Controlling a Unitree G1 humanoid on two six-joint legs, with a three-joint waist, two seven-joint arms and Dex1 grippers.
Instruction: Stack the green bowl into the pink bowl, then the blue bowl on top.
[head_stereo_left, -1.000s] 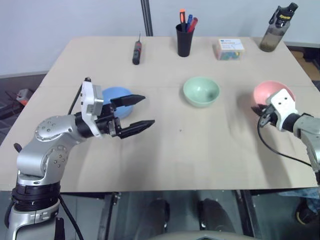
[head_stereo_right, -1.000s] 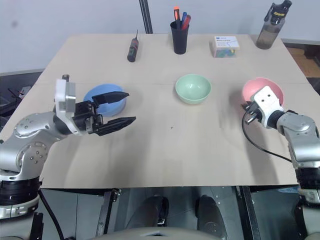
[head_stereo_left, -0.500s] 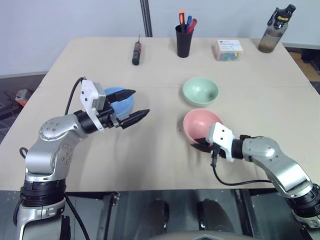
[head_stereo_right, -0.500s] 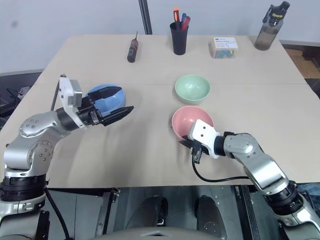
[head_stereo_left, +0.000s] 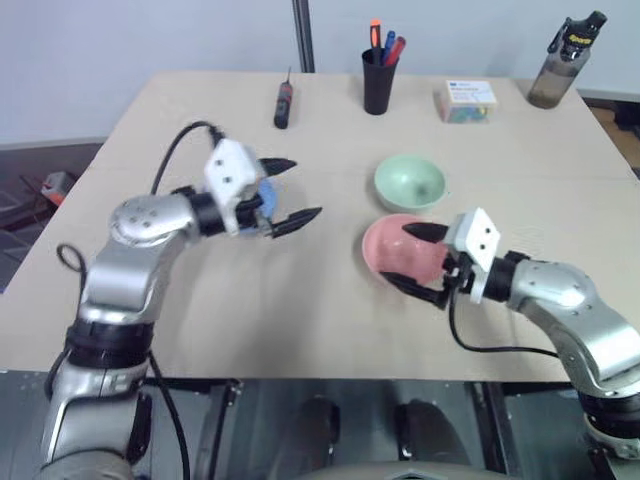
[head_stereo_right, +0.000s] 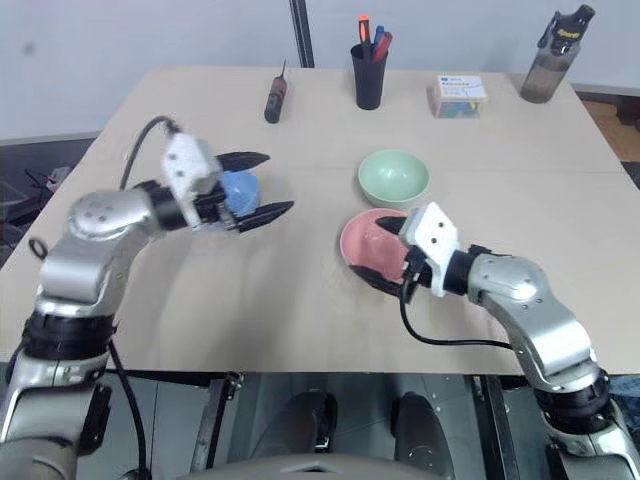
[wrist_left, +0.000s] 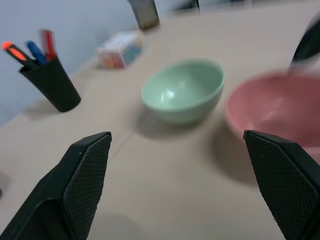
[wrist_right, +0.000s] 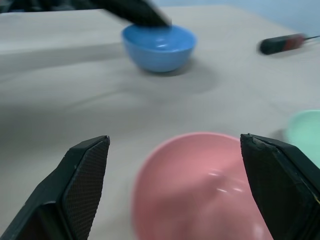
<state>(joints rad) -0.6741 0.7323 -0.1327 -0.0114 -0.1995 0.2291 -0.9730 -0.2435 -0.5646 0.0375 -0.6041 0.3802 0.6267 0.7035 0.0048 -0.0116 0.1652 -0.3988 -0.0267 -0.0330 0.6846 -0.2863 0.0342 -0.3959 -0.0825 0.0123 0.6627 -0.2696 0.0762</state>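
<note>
Beige table (head_stereo_left: 300, 300) carries three bowls. Head views show the right gripper (head_stereo_left: 418, 262) spread wide around the pink bowl (head_stereo_left: 395, 248), seemingly not clamping it. Its wrist view shows the blue bowl (wrist_right: 158, 46) beyond; the left gripper (head_stereo_left: 283, 190), fingers wide, hovers by it. Green bowl (head_stereo_left: 409, 182) sits just behind the pink.

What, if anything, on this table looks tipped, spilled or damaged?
Nothing stands out. The green bowl, pink bowl and blue bowl sit upright and apart; nothing has spilled on the table.
</note>
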